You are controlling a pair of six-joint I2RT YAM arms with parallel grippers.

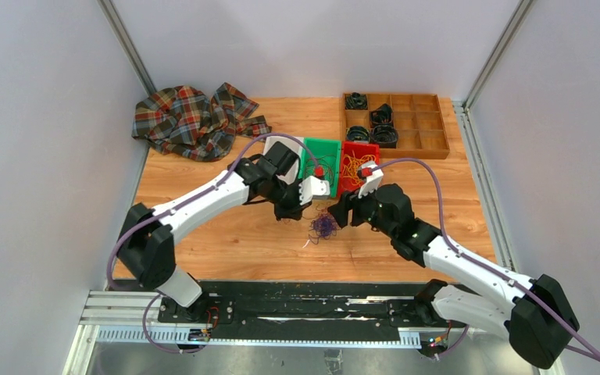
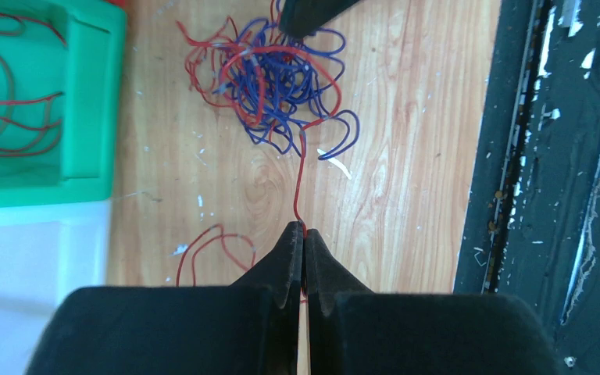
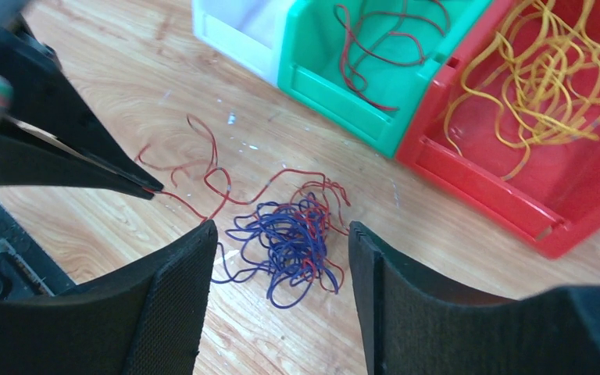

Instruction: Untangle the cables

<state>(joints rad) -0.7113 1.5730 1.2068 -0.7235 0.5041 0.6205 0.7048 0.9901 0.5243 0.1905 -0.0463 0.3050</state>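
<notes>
A small tangle of purple and red cables (image 1: 324, 226) lies on the wooden table between both grippers. My left gripper (image 2: 305, 232) is shut on a red cable (image 2: 300, 176) that runs straight from its tips into the tangle (image 2: 281, 78). My right gripper (image 3: 281, 226) is open, its fingers beside the tangle (image 3: 289, 242) and well above the table, gripping nothing. The left gripper's tips (image 3: 152, 189) show at the left of the right wrist view, pinching the red strand. A loose red loop (image 2: 211, 242) lies beside the left fingers.
A white bin (image 3: 234, 23), a green bin (image 3: 336, 94) holding red cables and a red bin (image 3: 484, 172) holding yellow cables stand just behind the tangle. Further back are a wooden tray (image 1: 430, 144) with black coiled cords and a plaid cloth (image 1: 191, 117). A black rail (image 2: 562, 195) borders the table's near edge.
</notes>
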